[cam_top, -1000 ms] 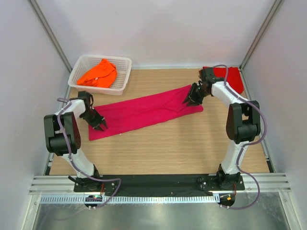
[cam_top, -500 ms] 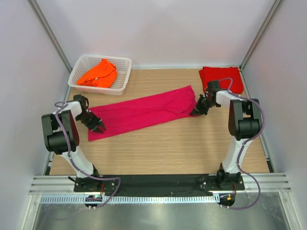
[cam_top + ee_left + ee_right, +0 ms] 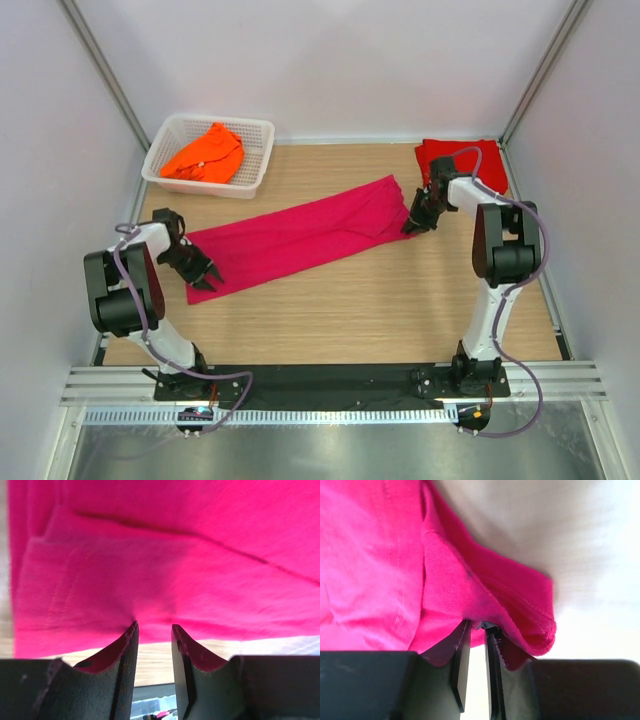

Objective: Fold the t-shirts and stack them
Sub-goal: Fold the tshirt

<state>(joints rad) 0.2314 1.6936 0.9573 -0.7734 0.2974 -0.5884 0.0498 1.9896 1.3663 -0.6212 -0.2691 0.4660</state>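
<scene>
Over the last second the right gripper [image 3: 414,222] has swung off the top of the magenta t-shirt [image 3: 300,232] to its right tip, and that end has drawn in and bunched. The left gripper [image 3: 203,280] has slid nearer along the shirt's left end.

Nearest, the left jaws stand a little apart with the shirt's near hem between their tips; the cloth puckers there, but no firm pinch shows. The shirt lies as a long folded strip slanting across the table [image 3: 380,300] from near left to far right. At its far-right end the right jaws are almost closed on a gathered fold.

The cloth looks light, limp and easily creased (it will sag and slide, not hold a shape), so it is probably best taken at the corners or hems, through all layers.

Beyond, the red t-shirt [image 3: 480,160] lies folded at the far right. The orange t-shirt [image 3: 205,153] sits crumpled in the basket [image 3: 262,160] at far left.
</scene>
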